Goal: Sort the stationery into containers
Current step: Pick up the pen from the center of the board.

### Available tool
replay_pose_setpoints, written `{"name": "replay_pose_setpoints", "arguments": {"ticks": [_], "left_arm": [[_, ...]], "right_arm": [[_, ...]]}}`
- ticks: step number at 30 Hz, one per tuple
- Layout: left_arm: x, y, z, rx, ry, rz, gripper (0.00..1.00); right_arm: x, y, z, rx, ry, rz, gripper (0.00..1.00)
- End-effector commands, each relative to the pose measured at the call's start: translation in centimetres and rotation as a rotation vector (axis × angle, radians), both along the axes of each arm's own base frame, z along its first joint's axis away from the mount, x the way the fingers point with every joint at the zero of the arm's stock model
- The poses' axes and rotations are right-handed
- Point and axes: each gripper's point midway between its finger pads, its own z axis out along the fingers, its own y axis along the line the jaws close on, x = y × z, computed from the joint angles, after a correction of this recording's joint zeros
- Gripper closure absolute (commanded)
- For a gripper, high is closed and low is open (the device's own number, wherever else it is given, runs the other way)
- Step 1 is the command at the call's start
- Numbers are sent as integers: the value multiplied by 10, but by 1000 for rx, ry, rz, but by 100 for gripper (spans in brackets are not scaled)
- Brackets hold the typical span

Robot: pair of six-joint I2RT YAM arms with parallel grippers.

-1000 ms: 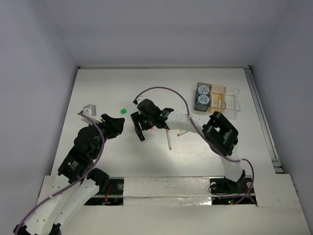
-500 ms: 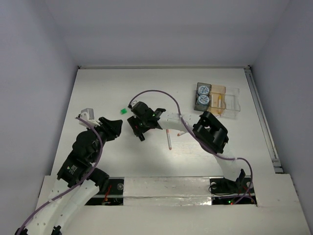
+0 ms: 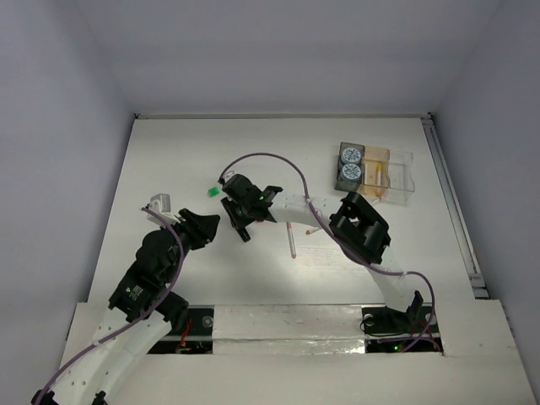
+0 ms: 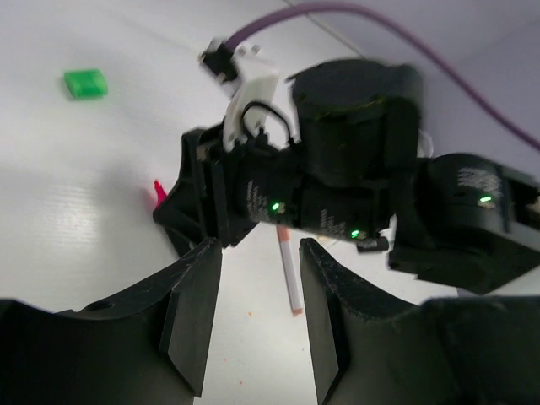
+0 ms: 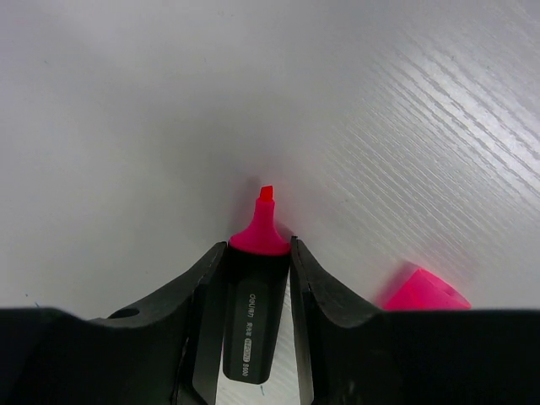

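Observation:
My right gripper (image 5: 257, 249) is shut on a short black highlighter (image 5: 251, 325) whose bare pink tip points along the table. Its pink cap (image 5: 424, 291) lies loose just to the right. From above, the right gripper (image 3: 239, 224) hangs left of the table's centre, with my left gripper (image 3: 207, 225) close on its left. The left gripper (image 4: 257, 249) is open and holds nothing. A pink-white pen (image 3: 291, 240) lies right of both. The containers (image 3: 396, 173) stand at the back right, two blue-white rolls (image 3: 350, 164) in the dark grey tray.
A small green cap (image 3: 213, 191) lies behind the right gripper. A short orange pen (image 3: 312, 229) rests under the right forearm. A yellow pen (image 3: 380, 177) lies in the amber tray. Purple cables loop over both arms.
The right jaws have closed onto the highlighter after shifting slightly left. My left arm has lowered slightly.

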Motion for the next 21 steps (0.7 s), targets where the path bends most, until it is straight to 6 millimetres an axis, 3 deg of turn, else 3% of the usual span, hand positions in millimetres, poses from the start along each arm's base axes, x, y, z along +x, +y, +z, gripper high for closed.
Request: {"name": "replay_pose_setpoints", "arguments": {"ticks": [1,3,4,6,7,9,10,11,13,16,21], "left_arm": [[0,-11,-2,-66,-11,-38,62],[-1,-14,-4,-85,-10,-52,64],[-2,-14,-10,-88,0,-52,65],[-3,-16,-14,-114,8,-54,66],[-2,-17,-26,-115,28,-56,66],[1,-23,-37,-137,42,-66,65],[1,-26,-54,-126,72,-75,64],[3,-33,-51,-145,51,-102,61],[6,-39,-67,-129,84,-123,59],[14,-46,-65,-121,61,-144,58],[24,-52,-44,-166,-35,-149,55]], "right_arm": [[16,19,90,208,-124,-26,88],[22,23,116,288,-153,-35,89],[28,22,139,343,-185,-43,89],[33,17,157,377,-213,-63,89],[35,16,176,415,-247,-74,89],[38,10,185,442,-257,-93,89],[37,11,191,469,-260,-90,89],[34,9,201,489,-266,-88,89],[28,10,202,518,-247,-78,89],[20,9,203,557,-224,-73,89],[13,8,207,604,-207,-69,88]]}}
